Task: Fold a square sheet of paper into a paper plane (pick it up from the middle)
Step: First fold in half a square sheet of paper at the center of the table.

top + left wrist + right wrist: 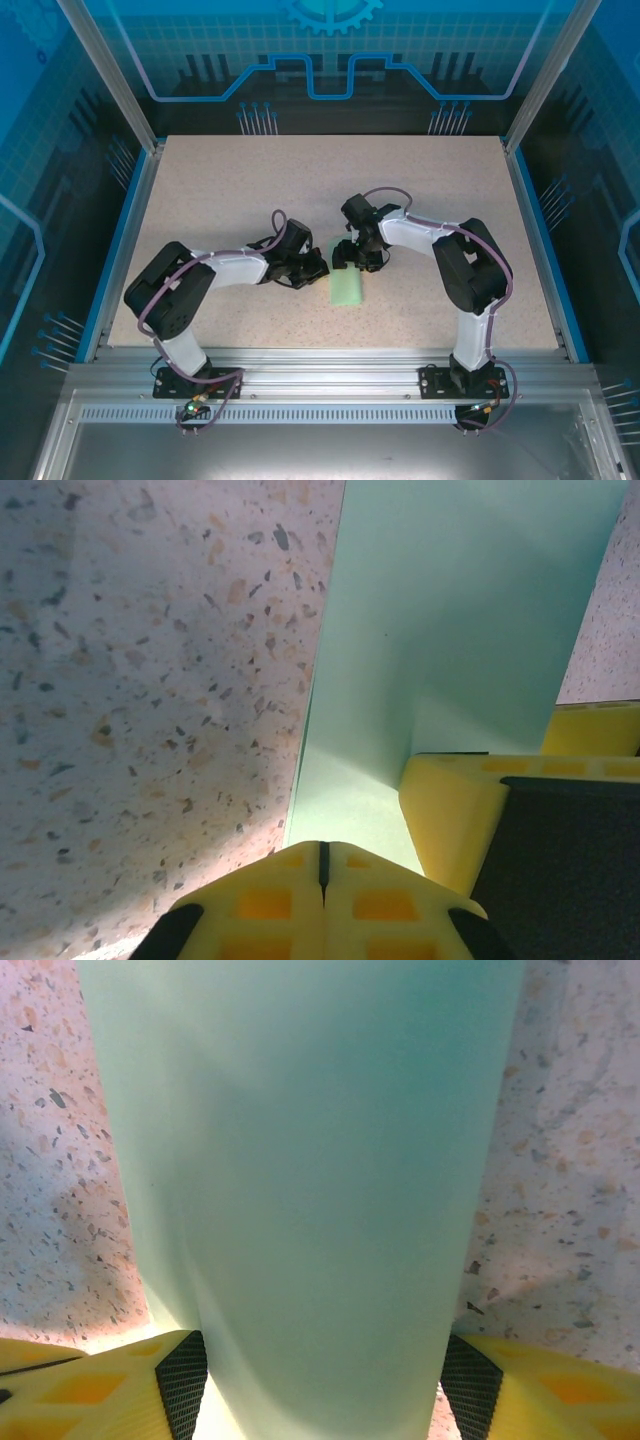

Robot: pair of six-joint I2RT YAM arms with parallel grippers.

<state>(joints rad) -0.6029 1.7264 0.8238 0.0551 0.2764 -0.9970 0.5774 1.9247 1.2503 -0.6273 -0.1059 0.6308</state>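
The square sheet of paper, pale mint green, lies as a narrow doubled strip at the table's middle. In the right wrist view the paper bows up between the jaws, and both black pads touch its sides. My right gripper sits at the strip's far end, part open across its width. My left gripper is at the strip's left side. In the left wrist view its yellow fingertips meet with no gap, at the near left edge of the paper. Whether they pinch paper is hidden. The right gripper's finger rests on the sheet.
The speckled beige tabletop spreads all round the paper. A metal rail runs along the near edge, with both arm bases bolted to it. Blue-lit glass walls close off the back and sides.
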